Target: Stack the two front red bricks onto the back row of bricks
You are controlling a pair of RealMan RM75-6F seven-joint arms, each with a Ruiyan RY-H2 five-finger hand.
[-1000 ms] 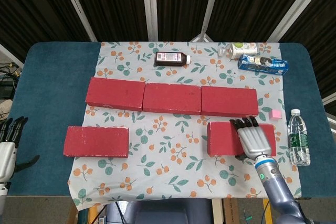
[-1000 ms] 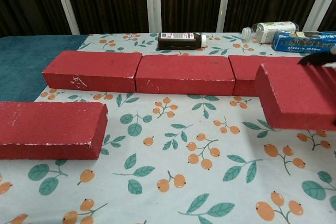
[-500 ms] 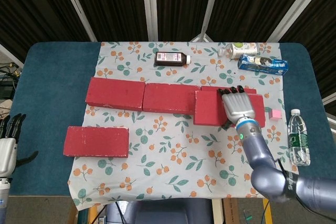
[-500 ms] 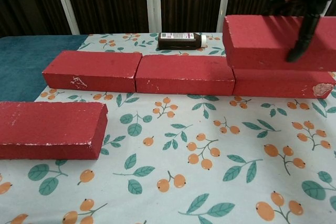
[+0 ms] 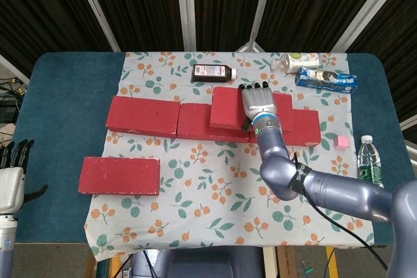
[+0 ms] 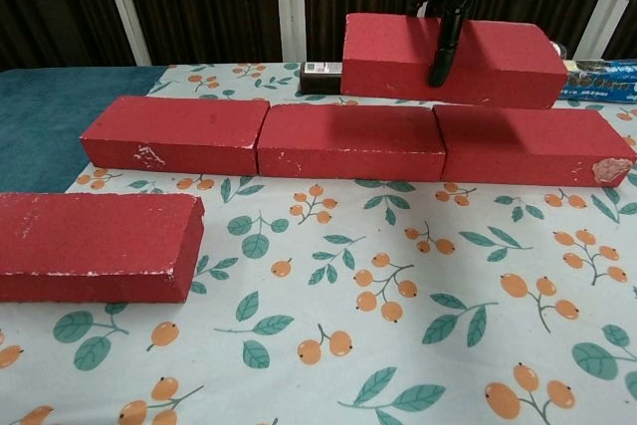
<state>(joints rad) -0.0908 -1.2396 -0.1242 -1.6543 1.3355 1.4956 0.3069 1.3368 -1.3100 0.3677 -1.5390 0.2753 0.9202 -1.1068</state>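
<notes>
The right hand (image 5: 259, 103) is gripping a red brick (image 6: 450, 59) in its fingers (image 6: 439, 45), holding it lengthwise just above the back row (image 6: 348, 140), upper middle of the frame.

We see a dark teal tabletop (image 5: 62, 109) with rounded corners, and over its middle lies a white cloth (image 5: 215, 200) printed with orange berries and green leaves; the cloth's front edge hangs just past the tabletop's near side. Behind the tabletop stands a wall of dark ribbed panels (image 5: 143, 4), crossed by pale metal struts (image 5: 186, 4) that run upright and slanted. In the chest view we meet the same dark panels and white uprights (image 6: 291, 2). Light falls evenly.
</notes>
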